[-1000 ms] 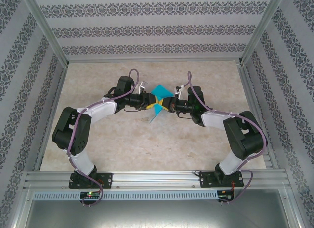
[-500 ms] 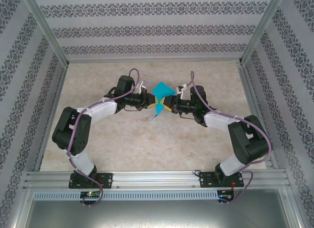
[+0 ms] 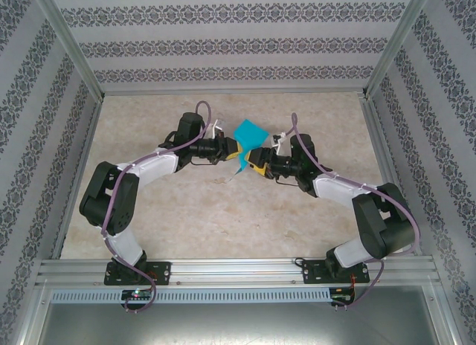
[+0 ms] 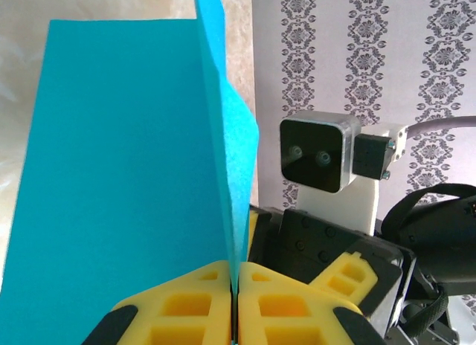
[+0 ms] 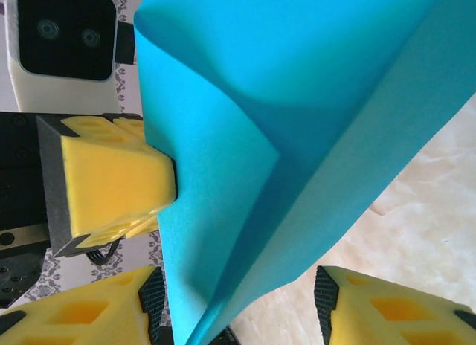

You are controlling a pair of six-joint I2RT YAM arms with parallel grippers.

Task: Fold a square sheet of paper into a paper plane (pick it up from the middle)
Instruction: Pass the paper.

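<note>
The square sheet of paper [image 3: 249, 131] is bright cyan-blue and folded along a sharp crease. It is held in the air above the table's middle. My left gripper [image 3: 239, 149] is shut on its lower edge, and in the left wrist view the yellow fingertips [image 4: 201, 293] are pressed together with the paper [image 4: 126, 159] rising from between them. My right gripper [image 3: 256, 163] faces it from the right and is open. In the right wrist view the folded paper [image 5: 297, 122] hangs between its spread fingers [image 5: 394, 308] without being clamped. The paper plane is in view.
The beige marble-patterned table [image 3: 223, 218] lies beneath both arms. Patterned walls and metal frame posts [image 3: 74, 70] enclose it on three sides. The right arm's wrist camera [image 4: 316, 152] sits close behind the paper, and the left arm's camera [image 5: 63, 40] faces it.
My right gripper has opened, let go of the paper and drawn back a little to the right. The left gripper has closed on the paper, whose upper flap now stands freer.
</note>
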